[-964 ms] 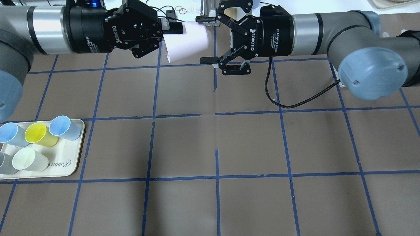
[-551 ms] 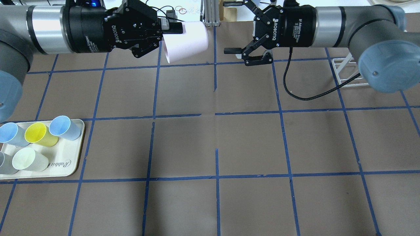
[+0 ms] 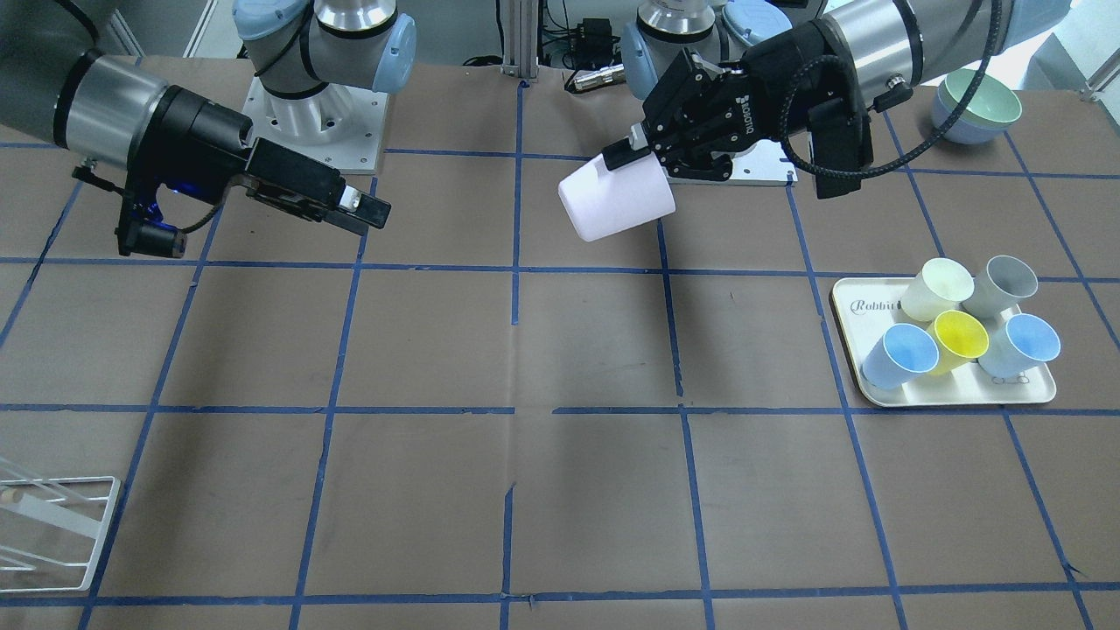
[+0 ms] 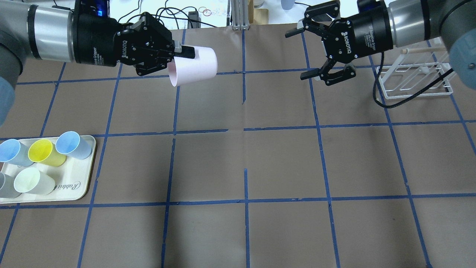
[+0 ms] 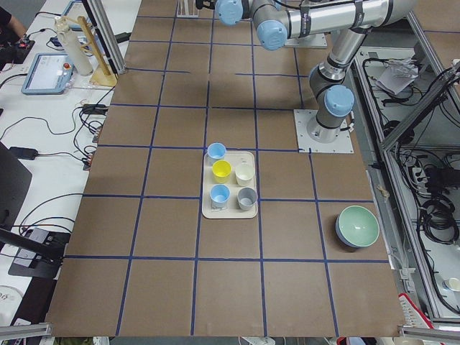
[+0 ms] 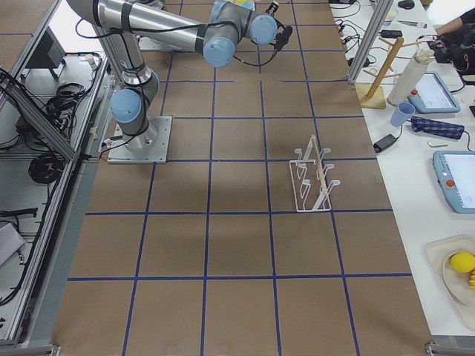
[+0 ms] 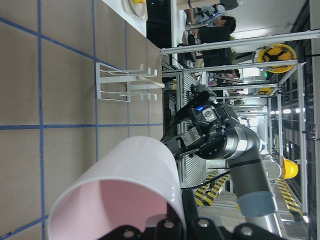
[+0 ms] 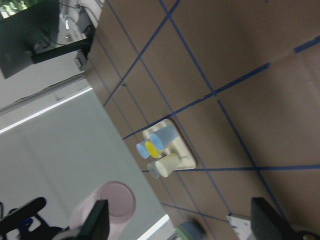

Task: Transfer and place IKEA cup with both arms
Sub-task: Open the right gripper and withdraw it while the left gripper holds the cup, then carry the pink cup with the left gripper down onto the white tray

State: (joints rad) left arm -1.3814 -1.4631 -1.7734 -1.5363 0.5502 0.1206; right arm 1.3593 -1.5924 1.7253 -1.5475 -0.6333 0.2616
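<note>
At the left end of the brown, blue-taped worktop (image 4: 238,167) there's one cream rectangular plastic tray (image 4: 83,175). It carries five tapered plastic cups: two light blue cups (image 4: 72,144), one bright yellow cup (image 4: 44,152), one pale yellow cup (image 4: 31,181) and one grey cup (image 4: 5,186).

Further along, the black two-finger left pincer (image 4: 180,56) is clamped on the single pale pink tapered plastic cup (image 4: 193,65). One finger lies along the outside of the wall at the rim, and the other is tucked out of sight inside the mouth. The cup hangs in the air above the far side of the worktop, lying almost on its side. Its open mouth faces back at the left pincer and its base points towards the other arm.

Well apart from the cup, the black two-finger right pincer (image 4: 299,56) is also raised off the worktop, its jaws spread wide with nothing between them. Just past it, one white wire rack (image 4: 412,80) stands on the worktop.
</note>
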